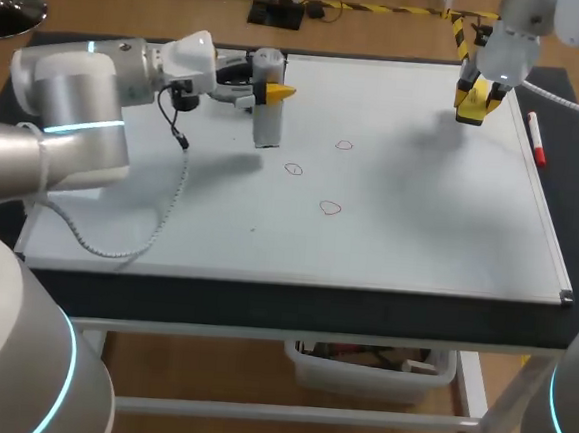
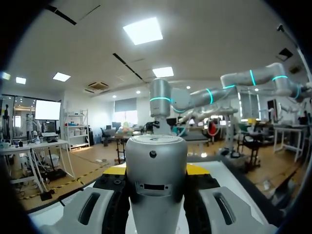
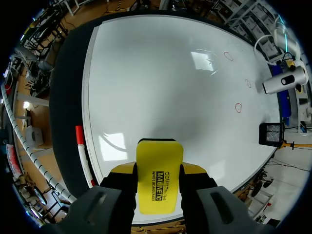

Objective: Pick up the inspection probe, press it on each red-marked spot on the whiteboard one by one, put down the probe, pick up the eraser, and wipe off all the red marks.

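Observation:
The whiteboard (image 1: 419, 227) carries three small red marks (image 1: 344, 145) (image 1: 293, 169) (image 1: 330, 209) near its middle. My left gripper (image 1: 269, 93) (image 2: 156, 170) is shut on the silver cylindrical inspection probe (image 1: 267, 114) (image 2: 156, 170). The probe stands upright over the board's far left part, just left of the marks; I cannot tell whether its lower end touches. My right gripper (image 1: 476, 103) (image 3: 158, 170) hangs over the far right part of the board, shut on the yellow eraser (image 1: 473, 109) (image 3: 158, 178). The right wrist view also shows the marks (image 3: 238, 107) and the probe (image 3: 285, 82) far ahead.
A red-and-white marker (image 1: 536, 139) (image 3: 83, 153) lies along the board's right edge. A white cable (image 1: 177, 183) from my left arm droops over the board's left side. Dark table surface (image 1: 263, 300) borders the board at the front.

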You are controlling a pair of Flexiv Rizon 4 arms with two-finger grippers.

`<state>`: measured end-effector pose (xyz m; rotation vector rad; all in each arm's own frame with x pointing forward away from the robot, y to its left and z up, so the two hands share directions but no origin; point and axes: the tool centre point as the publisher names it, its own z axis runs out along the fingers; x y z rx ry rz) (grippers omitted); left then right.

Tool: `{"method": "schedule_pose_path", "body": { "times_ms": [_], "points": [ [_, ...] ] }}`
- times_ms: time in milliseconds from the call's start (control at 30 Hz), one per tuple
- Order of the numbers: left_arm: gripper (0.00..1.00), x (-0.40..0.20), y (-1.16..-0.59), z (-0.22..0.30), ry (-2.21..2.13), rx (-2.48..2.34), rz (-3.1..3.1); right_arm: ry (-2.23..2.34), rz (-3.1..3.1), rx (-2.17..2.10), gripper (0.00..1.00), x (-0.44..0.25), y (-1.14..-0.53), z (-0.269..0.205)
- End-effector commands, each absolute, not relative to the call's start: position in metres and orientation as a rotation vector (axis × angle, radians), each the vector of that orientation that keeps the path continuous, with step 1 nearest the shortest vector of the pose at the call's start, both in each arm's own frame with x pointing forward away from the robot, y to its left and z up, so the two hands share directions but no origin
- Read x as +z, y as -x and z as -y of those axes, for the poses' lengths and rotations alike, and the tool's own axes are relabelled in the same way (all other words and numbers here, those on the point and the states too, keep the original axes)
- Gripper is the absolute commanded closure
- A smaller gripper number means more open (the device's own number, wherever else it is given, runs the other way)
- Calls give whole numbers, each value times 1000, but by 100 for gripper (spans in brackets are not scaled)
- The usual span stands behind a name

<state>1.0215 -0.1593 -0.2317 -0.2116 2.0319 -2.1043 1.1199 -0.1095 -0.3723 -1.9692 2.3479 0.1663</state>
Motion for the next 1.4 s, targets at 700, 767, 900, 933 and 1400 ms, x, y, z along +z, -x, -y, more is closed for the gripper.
{"method": "schedule_pose_path", "body": {
  "times_ms": [700,767,900,933,1400],
  "points": [
    [100,-215,-1011,1,413,-1941,-1946,1974,-2347,163,100,-371,-1120,110],
    [100,-215,-1011,-7,420,-1940,-1942,1974,-2347,163,100,-371,-1120,110],
    [100,-213,-1010,-19,448,-1940,-1942,1974,-2347,163,100,-371,-1120,110],
    [100,-213,-1010,-22,453,-1939,-1946,1974,-2347,163,100,-371,-1120,110],
    [100,-213,-1010,-24,464,-1936,-1950,2071,-2334,146,100,-369,-1107,79]
  ]
}}
